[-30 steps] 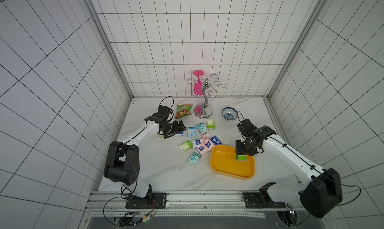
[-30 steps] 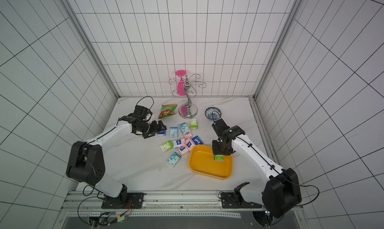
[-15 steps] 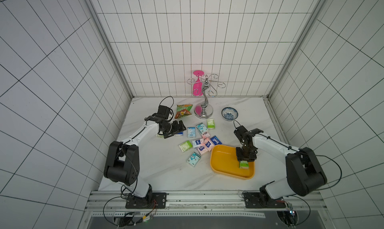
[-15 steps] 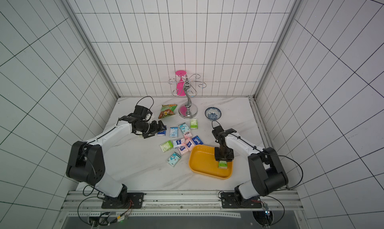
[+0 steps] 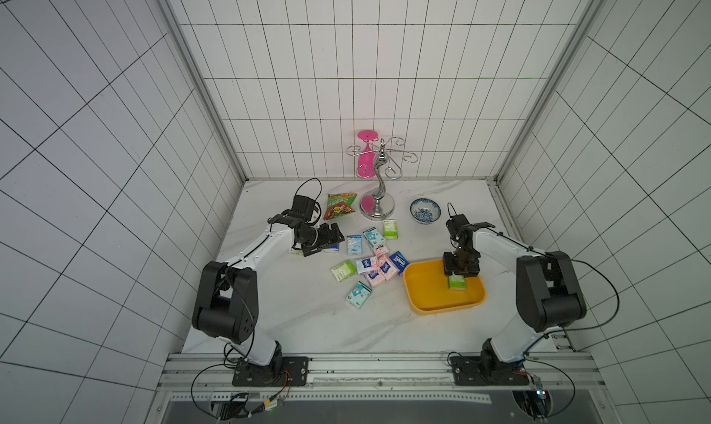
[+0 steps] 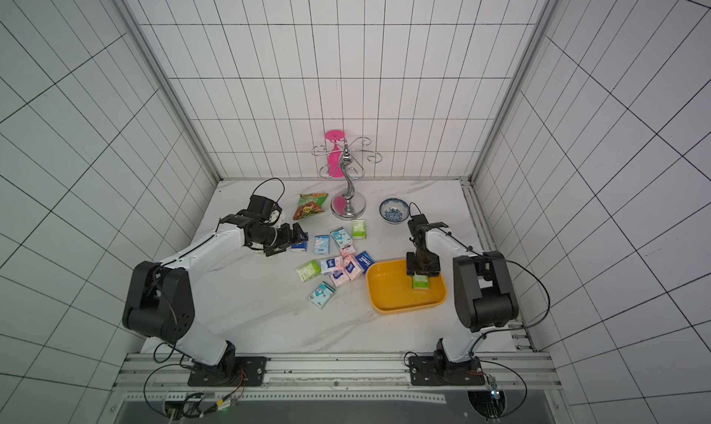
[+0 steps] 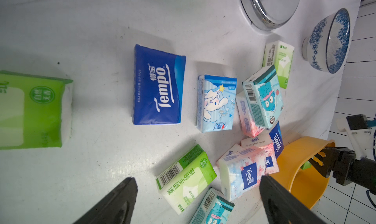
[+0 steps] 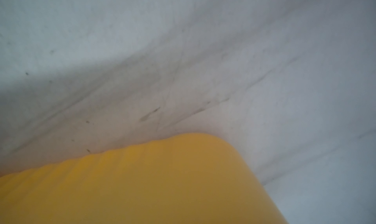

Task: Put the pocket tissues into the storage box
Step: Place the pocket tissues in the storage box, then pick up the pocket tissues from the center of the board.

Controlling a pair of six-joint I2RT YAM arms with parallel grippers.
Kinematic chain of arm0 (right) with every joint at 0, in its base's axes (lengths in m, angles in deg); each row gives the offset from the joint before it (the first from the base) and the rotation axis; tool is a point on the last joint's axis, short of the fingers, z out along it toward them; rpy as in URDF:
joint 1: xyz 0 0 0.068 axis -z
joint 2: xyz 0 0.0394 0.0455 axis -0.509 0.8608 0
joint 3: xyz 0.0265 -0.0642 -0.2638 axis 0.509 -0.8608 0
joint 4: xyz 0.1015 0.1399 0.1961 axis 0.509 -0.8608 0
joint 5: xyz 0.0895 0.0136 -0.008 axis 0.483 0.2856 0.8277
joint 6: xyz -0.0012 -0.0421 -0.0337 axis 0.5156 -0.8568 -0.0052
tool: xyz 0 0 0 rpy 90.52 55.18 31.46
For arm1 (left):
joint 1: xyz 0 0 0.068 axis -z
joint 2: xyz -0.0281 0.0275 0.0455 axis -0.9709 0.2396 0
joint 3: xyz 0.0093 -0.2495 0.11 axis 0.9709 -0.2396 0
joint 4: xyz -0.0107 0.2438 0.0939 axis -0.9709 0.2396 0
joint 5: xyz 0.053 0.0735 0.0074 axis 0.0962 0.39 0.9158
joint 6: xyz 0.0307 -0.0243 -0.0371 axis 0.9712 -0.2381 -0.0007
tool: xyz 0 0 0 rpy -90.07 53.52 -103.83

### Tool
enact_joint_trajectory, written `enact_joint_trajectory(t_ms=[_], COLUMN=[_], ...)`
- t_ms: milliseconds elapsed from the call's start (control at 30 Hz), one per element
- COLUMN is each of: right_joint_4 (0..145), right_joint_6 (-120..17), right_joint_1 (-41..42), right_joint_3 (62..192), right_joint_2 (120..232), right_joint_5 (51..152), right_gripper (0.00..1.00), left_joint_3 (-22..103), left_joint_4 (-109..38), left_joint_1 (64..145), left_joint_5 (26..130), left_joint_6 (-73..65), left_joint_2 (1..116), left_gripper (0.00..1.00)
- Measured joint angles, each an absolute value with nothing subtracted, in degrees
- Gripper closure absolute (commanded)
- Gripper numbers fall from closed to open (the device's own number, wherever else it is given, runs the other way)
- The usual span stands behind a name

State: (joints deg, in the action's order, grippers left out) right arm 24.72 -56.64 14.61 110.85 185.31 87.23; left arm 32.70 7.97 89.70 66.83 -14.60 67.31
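The right gripper (image 5: 461,273) hangs over the storage box (image 5: 442,309), with a green packet (image 5: 457,283) inside the box directly beneath its fingertips. I cannot tell whether it grips the packet. The box sits near the counter's (image 5: 307,326) right edge. The left gripper (image 5: 334,235), spread wide, hovers beside the other pocket tissues (image 5: 375,266) scattered mid-counter.

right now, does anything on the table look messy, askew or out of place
Nothing looks spilled or damaged. The only untidy spot is the heap of pocket tissues beside the storage box: several overlap, and a teal packet leans tilted on a pink packet.
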Motion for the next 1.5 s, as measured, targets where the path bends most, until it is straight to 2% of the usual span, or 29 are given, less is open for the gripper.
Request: enact_joint_trajectory(t_ms=[67,267,600,767,1000,1500], right_joint_4=[25.33,24.52,18.89,17.14,19.72,23.3], right_joint_6=[-57.99,-59.59,-56.66,-54.34,-54.52,-57.03], right_joint_1=[15.09,15.66,14.3,8.69,0.62,-10.68], right_joint_3=[112.1,113.95,117.74,121.76,128.45,135.59], right_joint_2=[187.1,188.46,179.45,177.92,179.12,193.59], right_joint_5=[86.68,83.86,84.43,86.82,93.66,101.63], right_gripper=[0.39,0.25,0.25,0.26,0.33,0.49], left_joint_3=[32.7,32.68,32.7,32.72,31.49,23.36], left_joint_4=[7.99,8.32,8.82,8.93,8.34,7.68], left_joint_1=[89.7,89.7,89.7,88.76,84.5,75.23], left_joint_5=[66.96,67.14,67.14,65.74,63.62,60.6], left_joint_6=[-14.6,-14.42,-14.38,-14.82,-16.3,-18.9], left_joint_2=[67.31,67.29,67.29,67.29,66.72,61.28], left_gripper=[0.03,0.03,0.03,0.03,0.03,0.03])
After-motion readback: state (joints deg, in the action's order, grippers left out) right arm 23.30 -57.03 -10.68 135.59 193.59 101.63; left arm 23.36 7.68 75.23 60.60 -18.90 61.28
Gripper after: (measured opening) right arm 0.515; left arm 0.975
